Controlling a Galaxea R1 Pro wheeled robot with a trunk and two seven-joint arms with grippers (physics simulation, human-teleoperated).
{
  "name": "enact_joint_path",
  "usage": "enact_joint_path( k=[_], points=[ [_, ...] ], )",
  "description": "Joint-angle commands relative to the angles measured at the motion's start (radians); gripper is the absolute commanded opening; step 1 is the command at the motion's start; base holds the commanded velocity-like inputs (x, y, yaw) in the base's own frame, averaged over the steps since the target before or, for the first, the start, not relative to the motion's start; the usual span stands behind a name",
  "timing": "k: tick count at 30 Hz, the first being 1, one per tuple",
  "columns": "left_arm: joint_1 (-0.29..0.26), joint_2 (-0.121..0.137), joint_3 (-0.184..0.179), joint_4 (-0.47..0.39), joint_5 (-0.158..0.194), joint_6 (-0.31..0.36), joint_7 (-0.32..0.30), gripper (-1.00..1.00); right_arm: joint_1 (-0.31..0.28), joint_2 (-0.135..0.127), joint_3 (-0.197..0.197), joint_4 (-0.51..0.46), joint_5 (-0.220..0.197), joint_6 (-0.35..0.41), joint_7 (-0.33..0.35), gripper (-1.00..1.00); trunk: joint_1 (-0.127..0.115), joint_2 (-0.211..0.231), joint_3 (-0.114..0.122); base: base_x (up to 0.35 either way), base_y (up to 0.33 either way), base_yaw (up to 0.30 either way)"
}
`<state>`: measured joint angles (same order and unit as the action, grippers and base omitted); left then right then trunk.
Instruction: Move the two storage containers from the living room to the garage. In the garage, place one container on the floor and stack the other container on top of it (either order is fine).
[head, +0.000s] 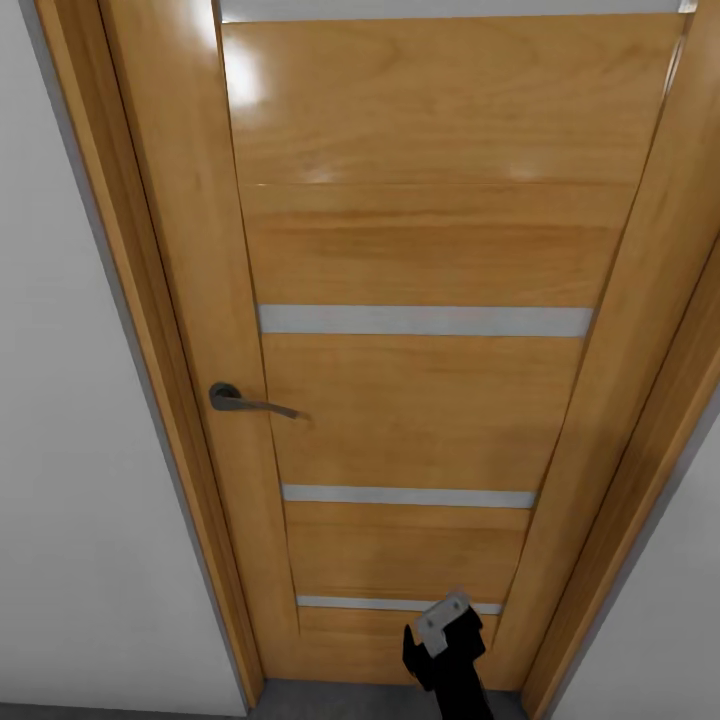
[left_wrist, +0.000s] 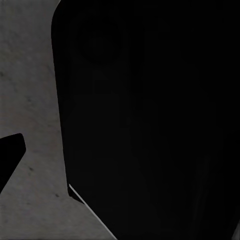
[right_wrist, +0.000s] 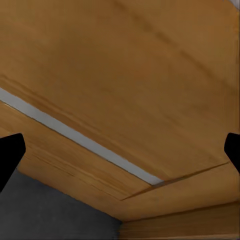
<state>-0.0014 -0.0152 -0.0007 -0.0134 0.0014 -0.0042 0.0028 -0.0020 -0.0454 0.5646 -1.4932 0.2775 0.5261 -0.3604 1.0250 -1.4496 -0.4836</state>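
One closed orange-wood door (head: 420, 400) is faced; right gripper (right_wrist: 120, 150) fingers spread, left unreadable; its handle (head: 250, 400) should be pressed down.

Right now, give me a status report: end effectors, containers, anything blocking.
Right end effector open, empty, aimed at door bottom. Left end effector: state unclear. Closed orange-wood door dead ahead, handle untouched.

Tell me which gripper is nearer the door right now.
Right. The right gripper points at the door close up, low near its bottom strip, fingers spread. The left wrist view faces grey floor and a dark shape, no door.
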Motion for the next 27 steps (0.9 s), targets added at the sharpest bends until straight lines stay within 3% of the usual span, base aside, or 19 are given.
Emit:
enact_joint_path(
  k=[1, 12, 27],
  points=[
    [0.0, 0.0, 0.0, 0.0, 0.0, 0.0, 0.0, 1.0, -0.002, 0.0, 0.0, -0.007, 0.008, 0.01, -0.002, 1.0, 0.0, 0.0, -0.001, 0.0, 0.0, 0.0],
    [0.0, 0.0, 0.001, 0.0, 0.0, -0.001, 0.0, 1.0, -0.227, 0.001, -0.022, -0.024, 0.006, 0.125, -0.003, 1.0, 0.0, 0.0, -0.001, 0.0, 0.0, 0.0],
    [0.0, 0.0, 0.001, 0.0, 0.0, -0.001, 0.0, 1.0, -0.34, 0.0, -0.05, -0.007, 0.0, 0.15, -0.001, 1.0, 0.0, 0.0, -0.001, 0.0, 0.0, 0.0]
  ],
)
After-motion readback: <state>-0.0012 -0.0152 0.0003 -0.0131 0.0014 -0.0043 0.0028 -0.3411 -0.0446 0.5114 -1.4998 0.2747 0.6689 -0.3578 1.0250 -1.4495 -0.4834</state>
